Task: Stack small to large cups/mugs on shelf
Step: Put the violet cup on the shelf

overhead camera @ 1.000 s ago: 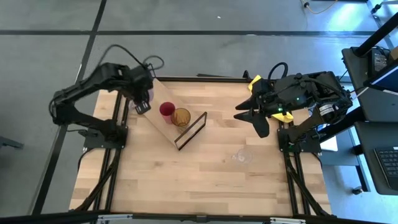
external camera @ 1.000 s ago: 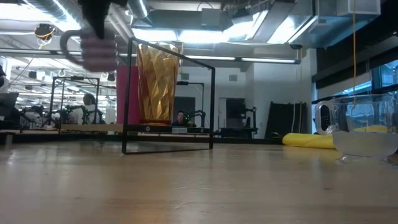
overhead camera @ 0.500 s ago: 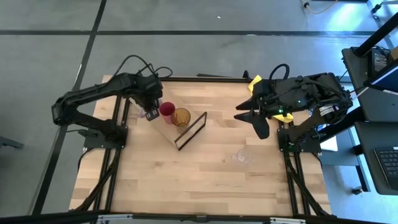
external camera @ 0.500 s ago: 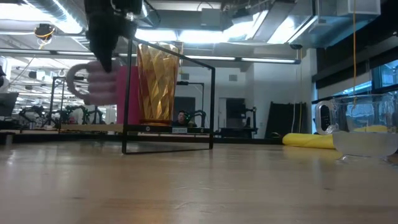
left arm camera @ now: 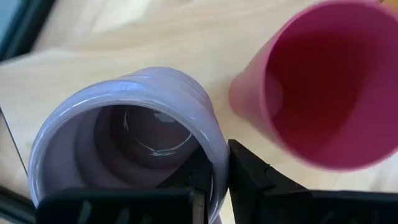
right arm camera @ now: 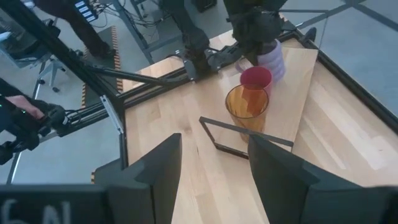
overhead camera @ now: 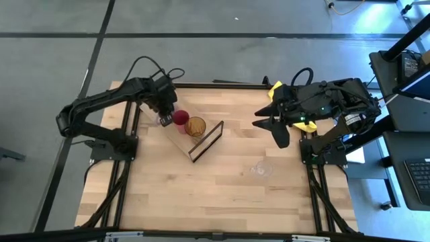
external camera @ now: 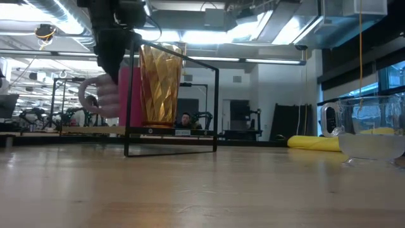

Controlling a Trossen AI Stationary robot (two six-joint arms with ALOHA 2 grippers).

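My left gripper [overhead camera: 164, 113] points down at the shelf board's [overhead camera: 177, 138] far-left end, shut on the purple mug [overhead camera: 162, 122]. The mug hangs upright just left of the red cup [overhead camera: 180, 118], with a narrow gap between them. The amber tumbler [overhead camera: 195, 126] stands on the board nearer than the red cup, just behind the black wire frame [overhead camera: 207, 141]. The small clear glass [overhead camera: 262, 169] stands on the table at the right. My right gripper [overhead camera: 267, 126] waits raised and open over the table's far right. My left gripper pinches the mug's wall at the rim [left arm camera: 217, 163], on the side toward the red cup [left arm camera: 323, 81]. One finger [left arm camera: 198, 180] is inside the mug and the other [left arm camera: 252, 180] outside. The fingers come from above. The mug [external camera: 106, 98] hangs upright, its handle [external camera: 85, 96] away from the red cup, its base slightly above the board.
A yellow cloth [external camera: 313, 143] lies at the table's far right edge, near the right arm. Bare tabletop [overhead camera: 201, 195] spreads across the near half. People and other rigs show in the room behind.
My left gripper has come down and toward the table's right with the purple mug. The mug has stayed upright and now hangs low beside the red cup, close over the board.
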